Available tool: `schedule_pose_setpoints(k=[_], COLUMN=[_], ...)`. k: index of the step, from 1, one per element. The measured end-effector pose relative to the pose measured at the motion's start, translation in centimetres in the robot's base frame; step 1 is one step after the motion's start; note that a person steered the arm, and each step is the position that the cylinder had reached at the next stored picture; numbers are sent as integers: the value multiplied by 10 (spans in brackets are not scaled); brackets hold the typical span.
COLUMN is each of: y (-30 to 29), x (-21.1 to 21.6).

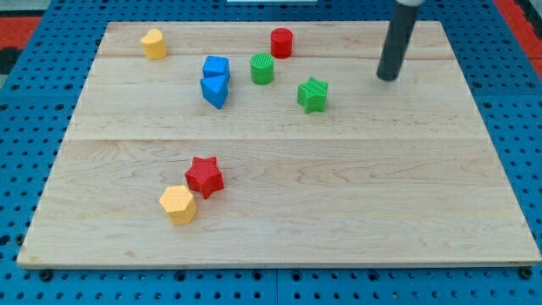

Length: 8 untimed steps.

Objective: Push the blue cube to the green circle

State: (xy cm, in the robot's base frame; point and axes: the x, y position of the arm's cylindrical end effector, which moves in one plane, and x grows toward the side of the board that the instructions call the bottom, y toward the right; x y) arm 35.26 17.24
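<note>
The blue cube [217, 67] sits in the upper left-middle of the wooden board, touching a blue triangular block [215, 90] just below it. The green circle [262, 69], a green cylinder, stands a short gap to the cube's right. My tip [387, 78] is at the view's upper right, well to the right of the green circle and the blue cube, touching no block.
A red cylinder [281, 42] stands above and right of the green circle. A green star [312, 94] lies to its lower right. A yellow block [153, 44] is at the top left. A red star [204, 176] and a yellow hexagon [178, 204] touch at the lower left.
</note>
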Motion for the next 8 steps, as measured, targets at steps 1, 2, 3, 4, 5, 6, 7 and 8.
schedule_pose_setpoints(k=[1, 2, 3, 4, 5, 6, 7, 8], y=[-26, -141, -256, -346, -376, -314, -264, -256], x=[82, 102, 93, 32, -21, -41, -54, -61])
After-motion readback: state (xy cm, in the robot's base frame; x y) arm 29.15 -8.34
